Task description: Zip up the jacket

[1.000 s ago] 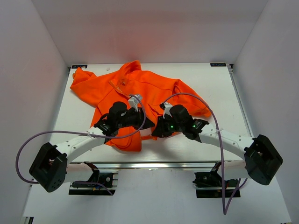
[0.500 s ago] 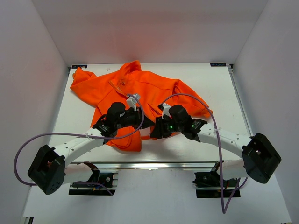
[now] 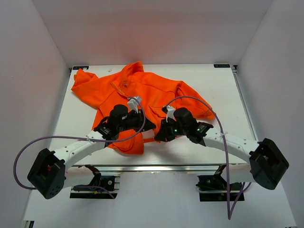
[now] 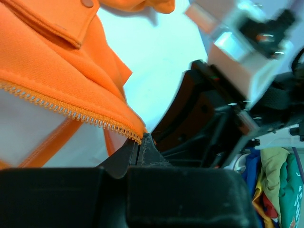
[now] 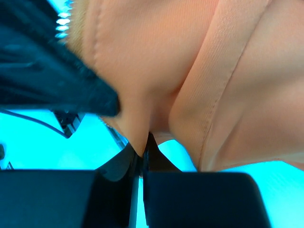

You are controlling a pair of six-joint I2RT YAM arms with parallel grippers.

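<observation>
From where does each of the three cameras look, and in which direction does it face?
Top external: above and behind the left arm and right arm, both shown, looking down at the table and jacket.
Left wrist: on the left arm, facing along the left gripper, shut on the jacket's zipper edge.
Right wrist: on the right arm, facing along the right gripper, shut on a jacket fold.
Shared: both wrist views show the jacket's fabric pinched.

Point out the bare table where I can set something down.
Widest bare patch: right side of the table, from the jacket out to the right edge. A narrower strip runs along the far edge, right of the collar. Crowded: near centre, where the left end effector and right end effector pinch the jacket.
</observation>
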